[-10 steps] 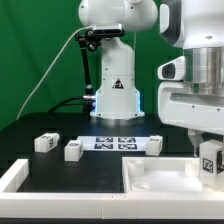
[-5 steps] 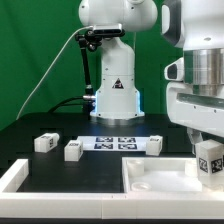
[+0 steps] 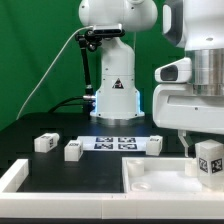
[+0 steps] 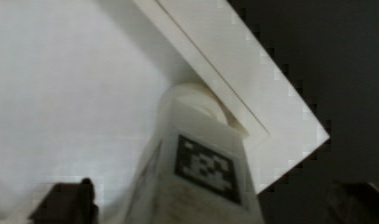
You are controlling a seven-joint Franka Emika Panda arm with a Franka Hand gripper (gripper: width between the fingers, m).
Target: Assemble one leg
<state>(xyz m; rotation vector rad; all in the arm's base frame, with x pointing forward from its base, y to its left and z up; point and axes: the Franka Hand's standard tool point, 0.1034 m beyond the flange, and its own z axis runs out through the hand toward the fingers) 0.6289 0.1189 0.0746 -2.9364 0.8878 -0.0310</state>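
Note:
One leg (image 3: 209, 160), a stubby white block with a square marker tag, stands upright on the near corner of the white panel (image 3: 160, 178) at the exterior view's right. My gripper (image 3: 207, 142) hangs just above and around its top. In the wrist view the leg (image 4: 204, 150) rises between the two dark fingertips (image 4: 69, 203), with a gap on either side, so the gripper (image 4: 212, 205) is open and holds nothing. The panel's corner edge (image 4: 257, 70) runs past the leg's far end.
Three more legs lie on the black table: one at the left (image 3: 45, 142), one beside it (image 3: 72, 150), one next to the marker board (image 3: 152, 146). The marker board (image 3: 113, 142) lies before the robot base (image 3: 115, 95). A white rim (image 3: 18, 176) borders the front left.
The jaws have spread apart and let go of the leg, which stays standing on the panel's corner. The hand has stayed at the same height.

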